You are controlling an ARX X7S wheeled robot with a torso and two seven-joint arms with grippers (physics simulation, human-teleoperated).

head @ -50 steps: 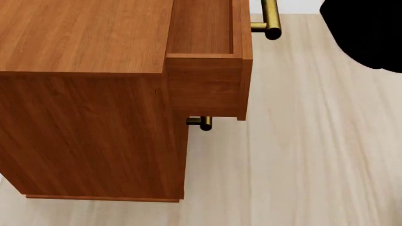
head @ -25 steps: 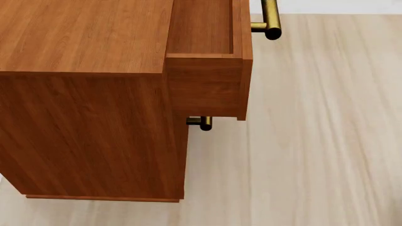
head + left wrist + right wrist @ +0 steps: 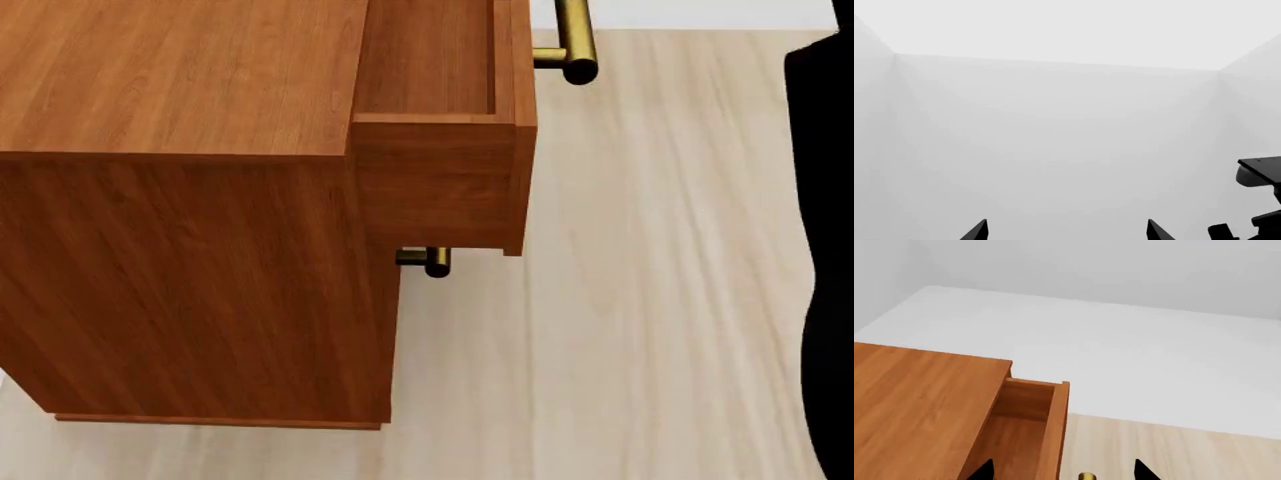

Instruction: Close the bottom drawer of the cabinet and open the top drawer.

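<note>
Wood of a red-brown colour makes up the cabinet (image 3: 174,200), which stands on the left on a pale floor (image 3: 641,300). Its top drawer (image 3: 434,120) is pulled out to the right, and its brass handle (image 3: 574,45) sticks out past the front. Below it the end of another brass handle (image 3: 430,261) peeks out, close to the cabinet front. The bottom drawer itself is hidden under the top drawer, so I cannot tell how it sits. A black arm (image 3: 827,260) fills the right edge. The right gripper (image 3: 1062,472) hangs over the open drawer with its jaws spread apart. The left gripper (image 3: 1066,232) faces bare grey walls (image 3: 1054,125), jaws spread too, holding nothing.
</note>
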